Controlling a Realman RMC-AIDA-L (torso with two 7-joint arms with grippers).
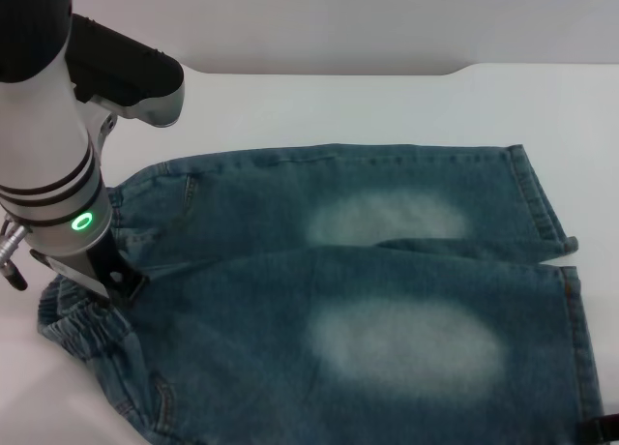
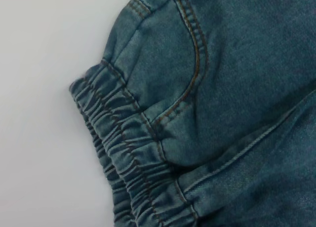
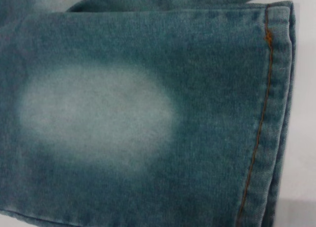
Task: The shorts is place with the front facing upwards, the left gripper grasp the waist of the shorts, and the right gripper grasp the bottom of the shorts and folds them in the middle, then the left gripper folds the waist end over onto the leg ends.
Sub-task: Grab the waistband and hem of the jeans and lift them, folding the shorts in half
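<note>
Item: the shorts (image 1: 387, 300), blue denim, front up, spread flat on the white surface (image 1: 387, 97). The ruched waist (image 2: 123, 148) lies at 9 o'clock in the head view and the leg ends (image 1: 546, 208) at 3 o'clock. Each leg carries a pale faded oval (image 3: 94, 113). The far leg runs along 12 o'clock, the near leg along 6 o'clock.

Left tool (image 1: 121, 282): down on the waist at 9 o'clock, its black tip against the bunched elastic. Whether its fingers are spread or closed on the cloth cannot be told; the wrist view shows only waistband, pocket seam and bare surface.

Right tool (image 1: 607, 428): barely in view, a dark sliver at the 5 o'clock corner beside the near leg's hem (image 3: 269, 113). Its opening cannot be told.

Risks, as judged:
- A left grip that takes only the top layer of elastic would let the back layer lag and twist the fold.
- A right grip on one leg's hem only would leave the far leg behind.
- Uneven lifting would skew the centre crease.
- Dragging low would bunch the denim.
</note>
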